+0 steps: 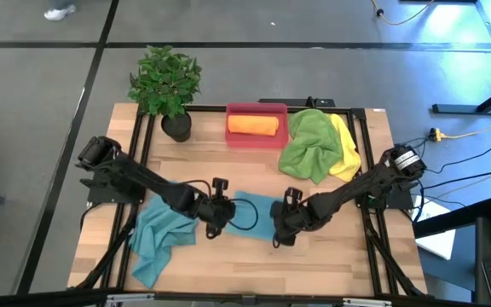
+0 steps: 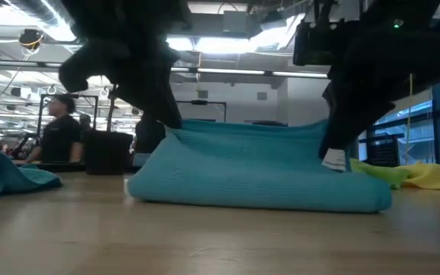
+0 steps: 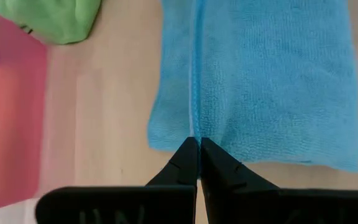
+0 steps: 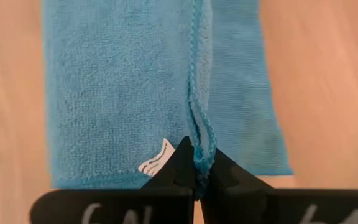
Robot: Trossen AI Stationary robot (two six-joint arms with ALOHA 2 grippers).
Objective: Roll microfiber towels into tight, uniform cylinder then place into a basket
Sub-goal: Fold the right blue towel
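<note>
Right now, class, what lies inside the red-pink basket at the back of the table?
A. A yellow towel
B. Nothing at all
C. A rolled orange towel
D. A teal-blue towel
C: the high view shows a rolled orange towel lying inside the basket, while the yellow towel sits outside it beside the green towel, and the teal-blue towel lies between the two grippers.

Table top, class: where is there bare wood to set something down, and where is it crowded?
Free: the near strip below the folded teal towel, and the wood between it and the basket. Crowded: the centre, where the left gripper and right gripper pinch that towel; the green towel heap; the crumpled teal towel.
</note>
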